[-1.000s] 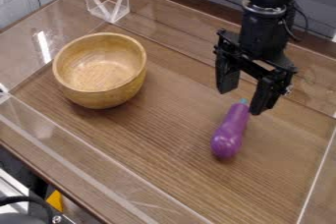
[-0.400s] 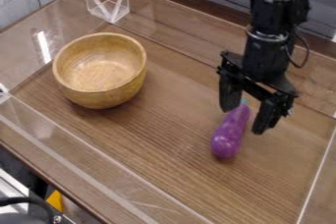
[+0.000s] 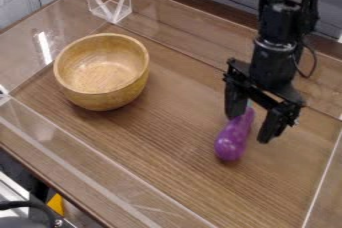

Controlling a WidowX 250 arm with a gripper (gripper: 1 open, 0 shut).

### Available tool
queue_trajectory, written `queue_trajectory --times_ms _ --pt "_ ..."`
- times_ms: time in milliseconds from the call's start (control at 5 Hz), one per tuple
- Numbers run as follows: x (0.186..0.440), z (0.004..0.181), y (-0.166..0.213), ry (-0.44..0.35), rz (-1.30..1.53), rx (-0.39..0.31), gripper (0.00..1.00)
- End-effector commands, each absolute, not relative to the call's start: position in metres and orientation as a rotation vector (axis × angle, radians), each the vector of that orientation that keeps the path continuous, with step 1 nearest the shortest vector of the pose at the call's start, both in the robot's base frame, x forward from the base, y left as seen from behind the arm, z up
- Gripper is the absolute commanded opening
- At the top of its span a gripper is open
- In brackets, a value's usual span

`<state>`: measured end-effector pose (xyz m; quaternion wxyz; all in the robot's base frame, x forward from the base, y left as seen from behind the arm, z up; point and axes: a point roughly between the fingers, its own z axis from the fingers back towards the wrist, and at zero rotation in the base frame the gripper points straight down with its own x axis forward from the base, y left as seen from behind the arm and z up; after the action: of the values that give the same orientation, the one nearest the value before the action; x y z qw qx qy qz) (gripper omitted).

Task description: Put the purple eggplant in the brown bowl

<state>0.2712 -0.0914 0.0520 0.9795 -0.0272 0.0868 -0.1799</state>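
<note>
The purple eggplant (image 3: 234,137) lies on the wooden table at the right, its stem end pointing up-right. My gripper (image 3: 257,119) points straight down over that upper end, open, with one finger on either side of the eggplant's tip. Whether the fingers touch it I cannot tell. The brown bowl (image 3: 100,70) stands at the left of the table with nothing inside it, well apart from the gripper.
Low clear plastic walls (image 3: 54,152) run along the table's edges. A folded clear plastic piece (image 3: 110,4) stands at the back behind the bowl. Bare wooden tabletop (image 3: 167,97) lies between bowl and eggplant.
The open gripper has come down and slightly right, so its fingers now straddle the eggplant's upper end. Eggplant and bowl have not moved.
</note>
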Motion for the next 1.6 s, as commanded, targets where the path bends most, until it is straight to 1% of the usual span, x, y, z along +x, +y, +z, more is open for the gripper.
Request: queue_trajectory --times_ms 0,400,600,800,1200,1400 --pt "0.272 0.055 -0.094 0.14 -0.379 -0.045 1.0" --pt "0.272 0.045 -0.071 0.147 -0.335 -0.043 1.0" --pt "0.273 0.032 -0.08 0.149 -0.272 -0.047 0.0" --pt "0.274 0.03 -0.088 0.137 -0.203 -0.054 0.0" --pt "0.259 0.038 -0.085 0.127 -0.141 -0.067 0.0" --pt "0.259 0.051 -0.083 0.123 -0.113 -0.072 0.0"
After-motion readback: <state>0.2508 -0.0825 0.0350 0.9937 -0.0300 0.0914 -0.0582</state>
